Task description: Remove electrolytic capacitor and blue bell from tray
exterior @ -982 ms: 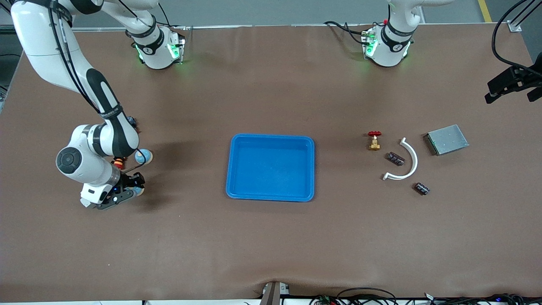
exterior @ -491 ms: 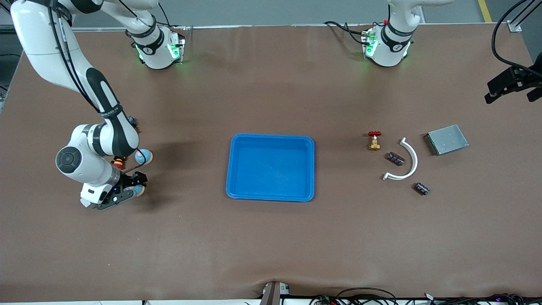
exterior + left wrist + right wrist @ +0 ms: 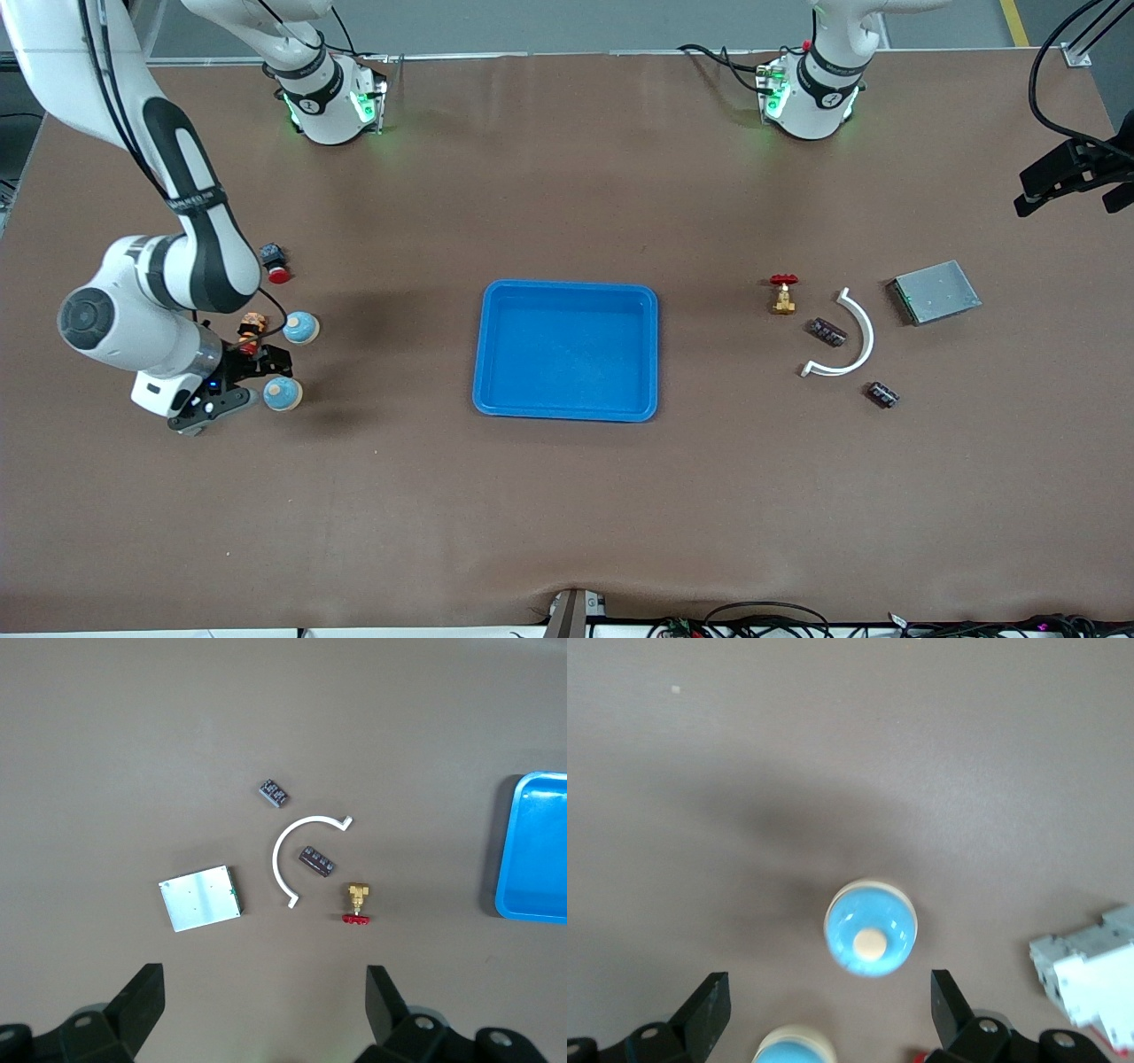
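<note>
At the right arm's end of the worktop (image 3: 567,532), right gripper (image 3: 232,383) rises above the bells (image 3: 282,393), jaws wide, empty; already lifted clear; left gripper (image 3: 266,1005) waits, open; tray (image 3: 567,292) empty.

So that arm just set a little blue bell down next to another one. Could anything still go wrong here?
Possibly. The right gripper is already rising, open, above the nearer blue bell, so its pull-away should hardly nudge it or roll it. The second blue bell, an orange part and a red button crowd the same patch, so one bump could hit several. The tray looks empty, while the left gripper waits open over the small parts at its end.
</note>
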